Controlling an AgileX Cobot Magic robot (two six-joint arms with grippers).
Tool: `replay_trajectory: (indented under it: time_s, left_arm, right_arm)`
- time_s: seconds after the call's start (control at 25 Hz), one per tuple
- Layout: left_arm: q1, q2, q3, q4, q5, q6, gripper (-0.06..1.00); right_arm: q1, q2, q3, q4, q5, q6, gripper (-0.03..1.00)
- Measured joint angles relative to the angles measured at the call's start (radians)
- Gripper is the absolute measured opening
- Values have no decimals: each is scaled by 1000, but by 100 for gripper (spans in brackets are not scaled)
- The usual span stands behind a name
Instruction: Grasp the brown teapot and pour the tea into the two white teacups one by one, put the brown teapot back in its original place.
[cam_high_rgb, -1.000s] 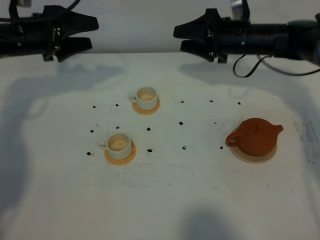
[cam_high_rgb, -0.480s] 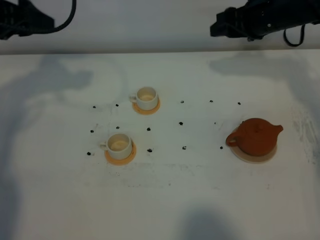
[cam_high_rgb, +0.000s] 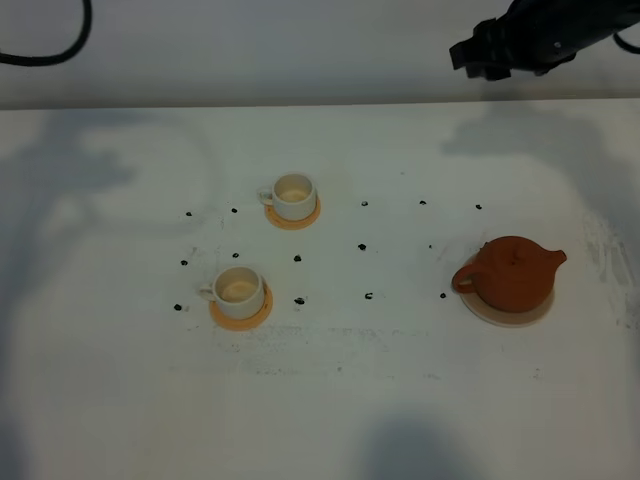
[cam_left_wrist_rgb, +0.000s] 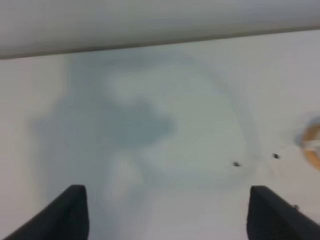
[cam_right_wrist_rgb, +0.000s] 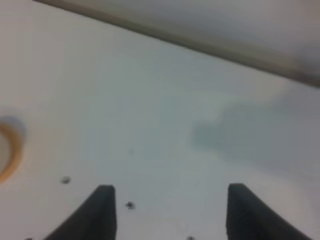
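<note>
The brown teapot (cam_high_rgb: 510, 272) stands upright on its pale beige coaster (cam_high_rgb: 497, 316) at the right of the table. The two white teacups, one farther (cam_high_rgb: 293, 195) and one nearer (cam_high_rgb: 238, 288), each stand on a small orange-tan coaster left of the middle. No tea shows. My right gripper (cam_high_rgb: 472, 58) is high at the far right edge, well away from the teapot. In the right wrist view it (cam_right_wrist_rgb: 172, 215) is open and empty. My left gripper is out of the exterior view. In the left wrist view it (cam_left_wrist_rgb: 170, 220) is open and empty over bare table.
Small black marks (cam_high_rgb: 362, 246) dot the white table (cam_high_rgb: 330, 400) between the cups and the teapot. An orange coaster's edge shows in the left wrist view (cam_left_wrist_rgb: 312, 145) and in the right wrist view (cam_right_wrist_rgb: 14, 147). A black cable (cam_high_rgb: 50, 55) hangs at the top left.
Both arms have drawn back from the table's far edge. The left arm has left the exterior view. The right arm has moved up and to the right. Teapot and cups have not moved.
</note>
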Motion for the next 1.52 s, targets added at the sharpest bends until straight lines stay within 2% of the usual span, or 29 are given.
replay_trajectory:
  time_s: [0.12,0.32,0.6,0.76,1.0,1.16,1.28,1.52]
  left_arm:
    - [0,-120,73,5,-45,-13,58]
    - [0,-345,272,18,-127,-35,57]
    - [0,-666,565,154,-137,-181,57]
    - [0,-857,685,202,-72,-252,57]
    - [0,-1098,807,209,77,-264,57]
    - [0,-1223,860,212,199,-264,57]
    - [0,-1307,886,212,253,-276,57]
    - [0,-1449,987,211,298,-278,57]
  right_arm:
    - [6,-49,0,-6,-15,7,48]
    - [7,-108,0,-3,-42,-5,48]
    - [7,-114,0,89,-19,-79,48]
    - [7,-114,0,188,-4,-144,46]
    - [7,-108,0,314,62,-230,44]
    - [17,-82,0,331,95,-241,44]
    - [36,-59,0,332,100,-242,44]
    - [93,-35,0,324,109,-243,44]
